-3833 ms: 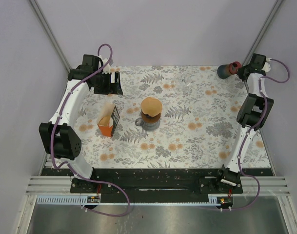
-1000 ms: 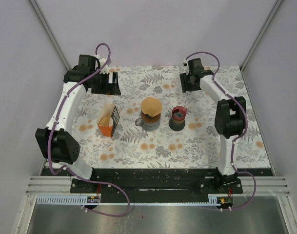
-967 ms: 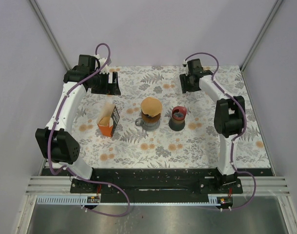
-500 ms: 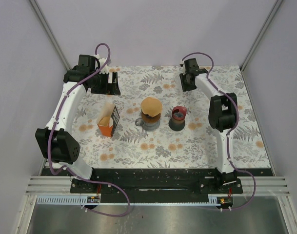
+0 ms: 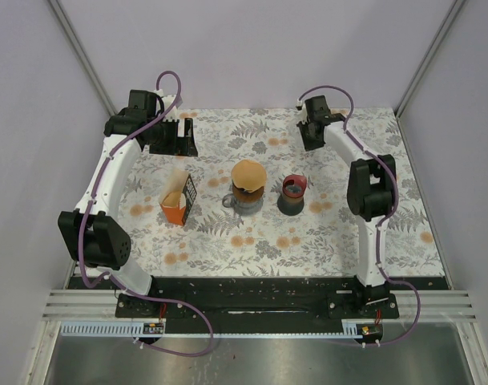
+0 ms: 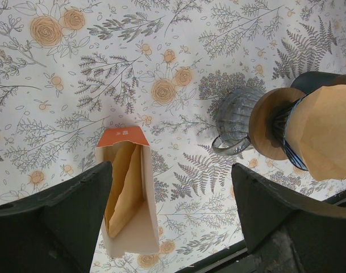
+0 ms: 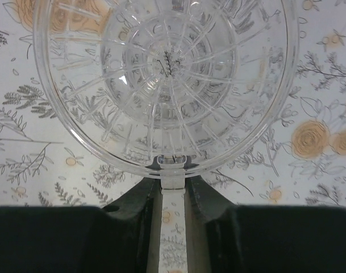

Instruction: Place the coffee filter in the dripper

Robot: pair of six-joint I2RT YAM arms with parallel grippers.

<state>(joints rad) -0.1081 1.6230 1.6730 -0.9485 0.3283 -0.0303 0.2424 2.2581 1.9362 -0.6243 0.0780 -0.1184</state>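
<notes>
A clear ribbed dripper [image 7: 167,74] lies on the floral cloth, filling the right wrist view. Its flat handle [image 7: 173,187] runs between the fingers of my right gripper [image 7: 173,183], which is shut on it at the back of the table [image 5: 312,132]. A brown paper coffee filter [image 5: 249,173] [image 6: 326,133] rests on top of a grey ribbed glass mug [image 6: 236,116] at the centre. My left gripper [image 5: 178,138] [image 6: 170,176] hovers open at the back left, with nothing between its fingers.
An orange box [image 5: 178,200] [image 6: 127,187] of paper filters stands open, left of the mug. A dark cup with a red rim [image 5: 293,192] stands right of the mug. The black base rail [image 5: 244,293] lines the near edge.
The right jaws have drawn in onto the dripper's handle over the last second. The dark cup, earlier in the back right corner, now stands beside the mug. The left arm is still.
</notes>
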